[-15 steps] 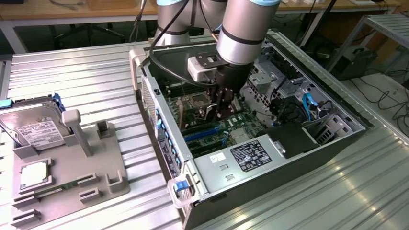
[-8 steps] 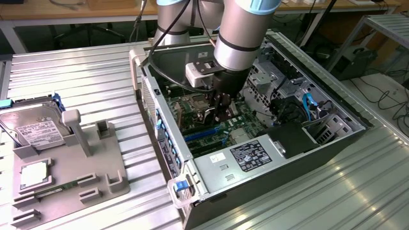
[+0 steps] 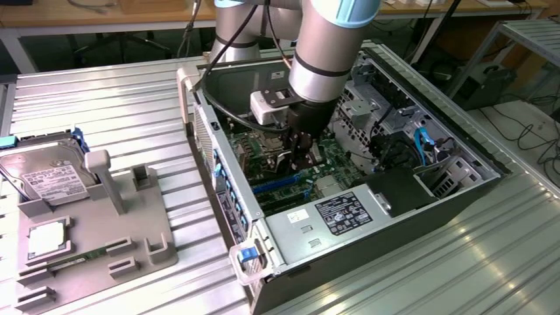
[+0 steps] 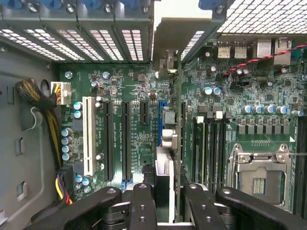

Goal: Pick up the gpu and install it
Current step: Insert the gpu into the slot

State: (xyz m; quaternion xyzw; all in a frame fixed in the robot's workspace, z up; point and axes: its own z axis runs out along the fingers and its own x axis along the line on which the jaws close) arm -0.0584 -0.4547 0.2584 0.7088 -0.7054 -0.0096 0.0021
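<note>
Lowered into the open computer case (image 3: pixel 229 141), the gripper (image 3: pixel 302 154) is seen with its black fingers (image 4: pixel 144 206) drawn narrowly together around the gpu (image 4: pixel 165 158), which is held edge-on and upright between them. The card is positioned over the green motherboard (image 4: pixel 134 139), at the blue slot (image 4: pixel 159 122) among the black expansion slots (image 4: pixel 109 139). Outside the case, toward the exterior view's left, a silver hard drive (image 3: pixel 48 174) is seen on a grey fixture tray (image 3: pixel 105 230).

Arm reaches down into the open computer case (image 3: pixel 262 216), gripper (image 3: pixel 302 154) low over the motherboard (image 3: pixel 262 147) holding the gpu (image 3: pixel 296 156) edge-on. Hard drive (image 3: pixel 48 174) sits in the grey tray (image 3: pixel 131 223) at the exterior view's left.
</note>
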